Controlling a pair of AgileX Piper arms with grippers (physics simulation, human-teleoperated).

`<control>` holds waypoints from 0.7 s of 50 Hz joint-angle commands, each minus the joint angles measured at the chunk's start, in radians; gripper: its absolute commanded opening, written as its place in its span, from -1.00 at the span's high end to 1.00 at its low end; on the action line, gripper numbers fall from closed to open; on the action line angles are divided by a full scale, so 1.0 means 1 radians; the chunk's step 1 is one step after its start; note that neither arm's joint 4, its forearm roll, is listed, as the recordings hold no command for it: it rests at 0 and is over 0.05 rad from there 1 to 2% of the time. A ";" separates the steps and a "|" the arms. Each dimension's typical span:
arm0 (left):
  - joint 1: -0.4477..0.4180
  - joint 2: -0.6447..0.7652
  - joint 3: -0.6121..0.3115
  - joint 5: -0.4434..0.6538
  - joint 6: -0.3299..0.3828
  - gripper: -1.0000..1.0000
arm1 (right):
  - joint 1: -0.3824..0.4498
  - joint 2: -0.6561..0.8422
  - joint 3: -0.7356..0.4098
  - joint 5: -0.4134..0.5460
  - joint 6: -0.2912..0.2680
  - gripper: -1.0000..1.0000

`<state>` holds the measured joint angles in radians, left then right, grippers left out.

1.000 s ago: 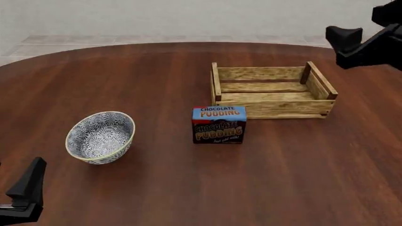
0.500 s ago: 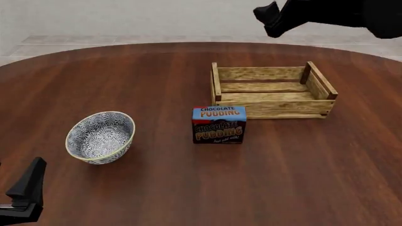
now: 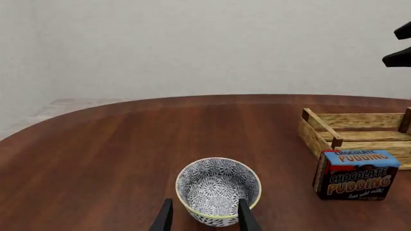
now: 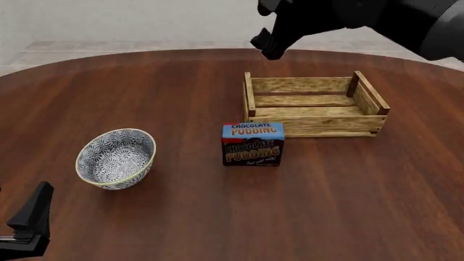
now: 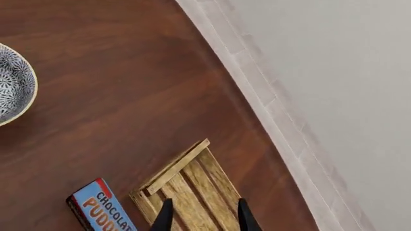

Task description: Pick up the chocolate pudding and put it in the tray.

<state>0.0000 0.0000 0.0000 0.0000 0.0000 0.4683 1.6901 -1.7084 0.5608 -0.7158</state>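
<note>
The chocolate pudding (image 4: 252,144) stands upright on the table, just in front of the tray's left front corner; it also shows in the left wrist view (image 3: 355,174) and the right wrist view (image 5: 103,211). The tray (image 4: 312,126) is an empty wooden slat crate at the right of centre, also seen in the wrist views (image 3: 319,138) (image 5: 186,190). My right gripper (image 4: 265,27) (image 5: 204,216) is open and empty, high above the table beyond the tray's far left corner. My left gripper (image 3: 204,219) is open and empty near the table's front left; one of its fingers (image 4: 35,209) shows there.
A blue-and-white patterned bowl (image 4: 116,157) sits left of the pudding, straight ahead of the left gripper (image 3: 218,190), and shows at the edge of the right wrist view (image 5: 9,86). The round table's far edge (image 4: 217,50) meets a pale floor and wall.
My right arm has swung left from the right edge of the view, passing high over the tray's far side. The left arm, pudding, tray and bowl have not moved.
</note>
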 commanded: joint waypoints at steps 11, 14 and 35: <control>0.000 0.000 0.000 0.000 0.000 -1.00 | 0.060 0.138 -0.124 0.179 -0.115 -1.00; 0.000 0.000 0.000 0.000 0.000 -1.00 | 0.081 0.142 -0.112 0.190 -0.131 -1.00; 0.000 0.000 0.000 0.000 0.000 -1.00 | 0.162 0.153 -0.057 0.293 -0.191 -1.00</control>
<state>0.0000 0.0000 0.0000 0.0000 0.0000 0.5970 1.8409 -1.7924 0.8021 -0.8786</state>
